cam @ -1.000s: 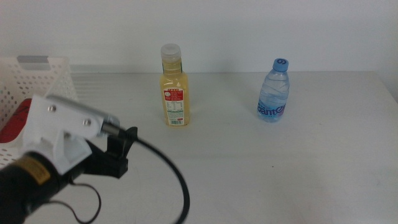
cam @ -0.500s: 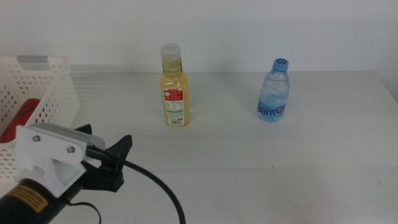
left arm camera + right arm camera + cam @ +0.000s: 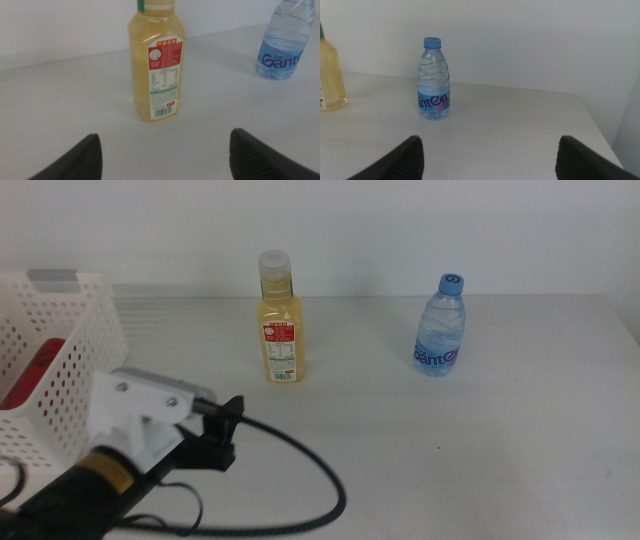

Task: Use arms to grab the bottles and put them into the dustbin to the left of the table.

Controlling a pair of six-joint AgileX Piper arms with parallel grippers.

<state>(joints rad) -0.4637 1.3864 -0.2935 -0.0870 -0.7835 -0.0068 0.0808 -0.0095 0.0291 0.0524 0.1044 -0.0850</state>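
Observation:
Upright at the middle back of the table (image 3: 450,450) is a yellow-liquid bottle (image 3: 281,320) with a white cap and a red label. Right of it stands a clear blue-capped water bottle (image 3: 441,330). Something red, likely the can (image 3: 38,370), lies inside the white perforated dustbin (image 3: 85,330) at the left. My left gripper (image 3: 228,420) is open and empty, low over the table, in front and to the left of the yellow bottle (image 3: 156,65), which it faces. My right gripper (image 3: 490,167) is open and empty, facing the water bottle (image 3: 433,80) from a distance, and is out of the middle view.
A thick black cable (image 3: 320,480) loops from the left arm across the table's front. The table's right edge (image 3: 625,330) lies beyond the water bottle. A white wall rises behind the table.
The left arm has dropped lower beside the dustbin, then swung right, turning its gripper toward the yellow bottle. The cable loop has shifted right. Both bottles stayed put.

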